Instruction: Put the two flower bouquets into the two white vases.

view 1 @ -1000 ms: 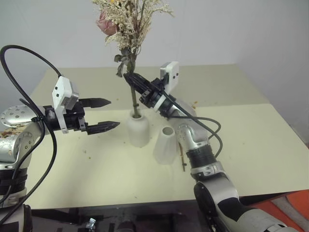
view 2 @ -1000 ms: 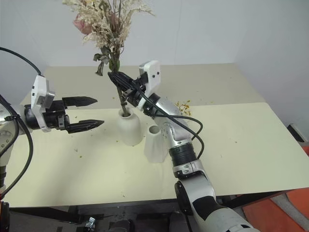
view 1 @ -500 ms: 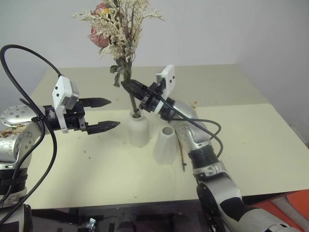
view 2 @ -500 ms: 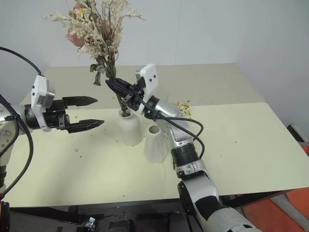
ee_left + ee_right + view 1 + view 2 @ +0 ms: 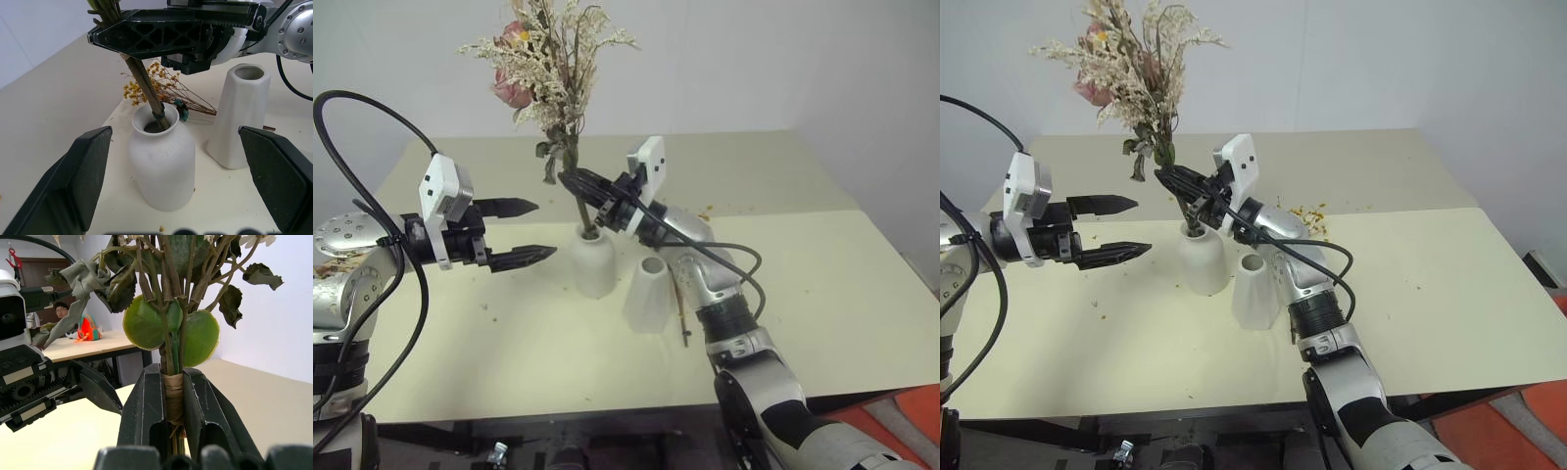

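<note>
My right gripper [image 5: 572, 180] is shut on the wrapped stems of the pink-rose bouquet [image 5: 548, 61], just above the rounded white vase [image 5: 593, 262]. The stem ends sit inside the vase mouth [image 5: 157, 126], and the bouquet leans left. The right wrist view shows both fingers [image 5: 146, 406] clamped on the stem binding. The tapered white vase [image 5: 649, 293] stands empty just right of the rounded one. The yellow-orange bouquet [image 5: 139, 90] lies flat on the table behind the vases, with its stem [image 5: 682, 313] showing by the cone vase. My left gripper [image 5: 544, 229] hangs open left of the rounded vase, holding nothing.
The pale yellow table [image 5: 822, 294] has scattered petal crumbs [image 5: 1312, 210] behind my right arm. Its near edge [image 5: 607, 406] runs below the vases. A person [image 5: 62, 311] sits at a distant desk in the right wrist view.
The pink-rose bouquet has tilted further left, its flower heads swinging left while the stems stay in the rounded vase. My right gripper turned with it. The left gripper has not moved.
</note>
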